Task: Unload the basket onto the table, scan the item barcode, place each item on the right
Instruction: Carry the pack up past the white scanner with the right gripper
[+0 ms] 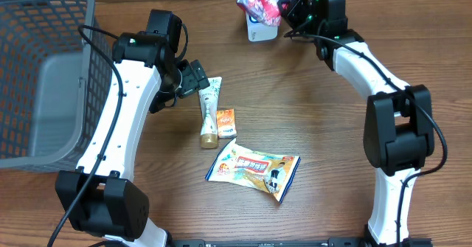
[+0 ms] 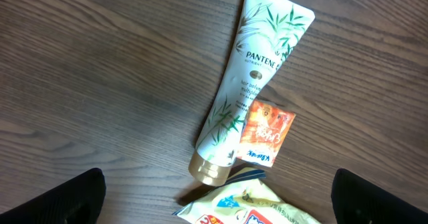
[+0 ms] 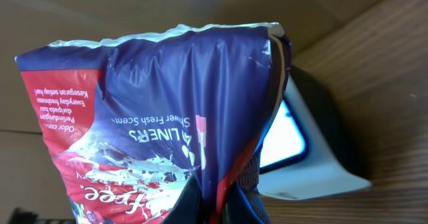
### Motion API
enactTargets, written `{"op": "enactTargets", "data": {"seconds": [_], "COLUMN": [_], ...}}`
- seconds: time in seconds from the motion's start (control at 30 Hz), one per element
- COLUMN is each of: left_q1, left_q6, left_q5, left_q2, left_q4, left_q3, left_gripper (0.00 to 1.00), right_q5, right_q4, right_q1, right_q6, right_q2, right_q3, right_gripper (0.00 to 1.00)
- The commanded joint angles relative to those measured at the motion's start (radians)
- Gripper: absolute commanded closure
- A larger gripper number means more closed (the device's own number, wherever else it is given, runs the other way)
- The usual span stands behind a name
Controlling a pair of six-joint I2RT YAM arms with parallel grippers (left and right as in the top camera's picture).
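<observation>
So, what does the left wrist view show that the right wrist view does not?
Only the left wrist view: the Pantene tube, the orange sachet against it, a corner of the snack packet, and the open left gripper. Only the right wrist view: the purple bag pinched in the shut right gripper, with the scanner behind it. Both: the wooden table.

Obstacles: grey mesh basket (image 1: 44, 70), left edge; white box-shaped scanner (image 1: 262, 33), far edge; white bamboo-print tube (image 1: 210, 110), orange sachet (image 1: 227, 122), yellow-blue snack packet (image 1: 254, 166), clustered centre. Passage: bare wood tabletop (image 1: 324, 107) between cluster and right arm (image 1: 394, 129).
</observation>
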Motion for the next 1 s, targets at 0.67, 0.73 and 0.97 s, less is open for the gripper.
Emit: {"op": "enactTargets", "data": {"seconds": [0.67,0.73,0.97], "left_q1": [0.002,0.002,0.002], "left_q6": [0.016,0.016,0.016], "left_q5": [-0.01,-0.01,-0.01], "left_q2": [0.007,0.007,0.007], "left_q4": [0.002,0.001,0.002], "left_q3": [-0.004,-0.004,-0.004], "left_gripper": [0.0,0.0,0.0], "right_q5": [0.063,0.063,0.064], "right_q4": [-0.307,-0.37,-0.695], "right_q1": [-0.06,-0.105,-0.378], "right_q6": [-0.184,-0.183,-0.149], "right_q2": [-0.084,-0.101,-0.114], "right_q3": [0.252,0.304,0.39], "right_gripper": [0.96,0.96,0.96]}}
